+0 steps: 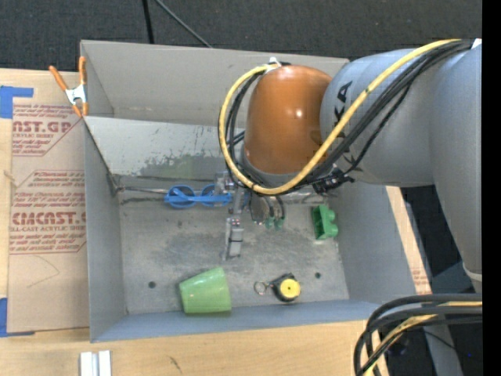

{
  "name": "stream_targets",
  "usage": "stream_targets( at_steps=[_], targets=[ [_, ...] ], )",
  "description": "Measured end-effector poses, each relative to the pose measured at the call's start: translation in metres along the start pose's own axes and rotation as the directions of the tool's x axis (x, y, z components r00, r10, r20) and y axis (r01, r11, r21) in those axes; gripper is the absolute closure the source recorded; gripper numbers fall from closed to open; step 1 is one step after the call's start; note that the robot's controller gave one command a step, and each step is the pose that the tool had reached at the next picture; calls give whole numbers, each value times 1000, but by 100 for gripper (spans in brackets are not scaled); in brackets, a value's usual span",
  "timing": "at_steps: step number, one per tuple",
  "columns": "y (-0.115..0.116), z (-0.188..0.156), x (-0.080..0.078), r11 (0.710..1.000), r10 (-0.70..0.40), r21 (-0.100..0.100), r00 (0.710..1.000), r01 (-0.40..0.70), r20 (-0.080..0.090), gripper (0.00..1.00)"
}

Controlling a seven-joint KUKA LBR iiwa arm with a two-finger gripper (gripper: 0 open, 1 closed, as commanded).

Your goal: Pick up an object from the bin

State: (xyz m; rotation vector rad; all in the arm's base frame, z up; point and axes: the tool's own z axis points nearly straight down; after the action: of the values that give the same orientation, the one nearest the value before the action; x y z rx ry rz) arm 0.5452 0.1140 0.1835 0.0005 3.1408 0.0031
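Observation:
My gripper (232,245) hangs below the orange wrist cover, over the bare bin floor near the middle. A blue-handled tool (192,197), like scissors or tongs, lies just up and left of it along the back wall. A light green plastic cup (205,293) lies on its side near the front wall, below and left of the gripper. A small yellow tape measure (288,289) with a metal ring sits at the front, below and right of the gripper. Nothing shows in the gripper.
A green block (324,222) stands at the right side of the bin. A small green piece (274,223) shows beside the wrist, partly hidden. The arm and its orange cover hide the back right of the bin.

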Motion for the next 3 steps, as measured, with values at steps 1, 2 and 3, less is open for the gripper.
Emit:
stream_targets(
  at_steps=[1,2,3],
  targets=[
    [25,86,31,978,-211,-1,977,211,18,0],
    [45,96,43,945,-326,-6,945,326,32,0],
    [72,113,61,994,-108,-1,994,108,3,0]
  ],
)
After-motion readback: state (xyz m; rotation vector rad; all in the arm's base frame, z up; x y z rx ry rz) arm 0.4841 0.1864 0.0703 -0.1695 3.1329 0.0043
